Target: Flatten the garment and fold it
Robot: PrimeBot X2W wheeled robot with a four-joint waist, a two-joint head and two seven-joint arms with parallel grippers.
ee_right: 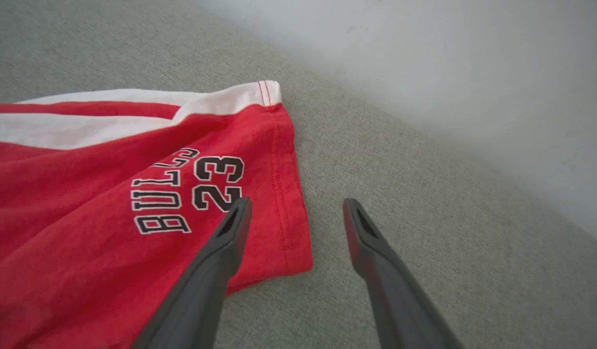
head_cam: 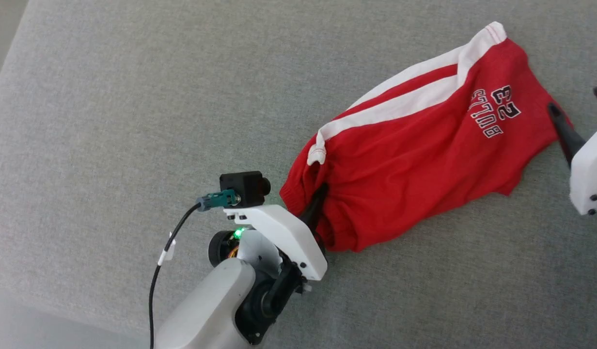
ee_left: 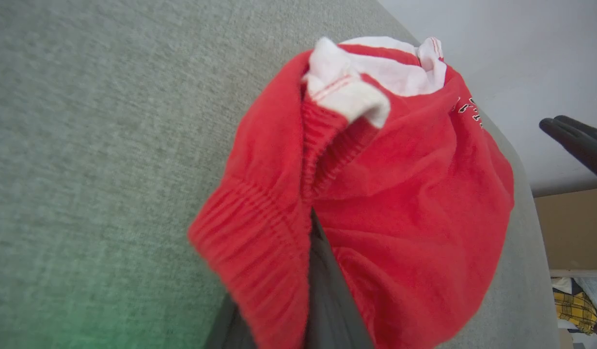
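1. Left claw: the long dark fingers are clamped narrowly on the gathered elastic waistband.
2. Small bright red shorts with white side stripes lie rumpled on the grey woven fabric surface. The waistband is at the left and the "BULLS 23" leg at the right.
3. Right claw: the fingers are spread wide at the leg hem, holding nothing.

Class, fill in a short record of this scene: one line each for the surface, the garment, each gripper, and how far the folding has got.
surface: grey fabric surface
garment: red shorts with white side stripes and "BULLS 23" lettering, lying rumpled
left gripper: jaws shut on the gathered waistband
right gripper: jaws open at the leg hem, gripping nothing
progress: shorts not yet flat, no fold made
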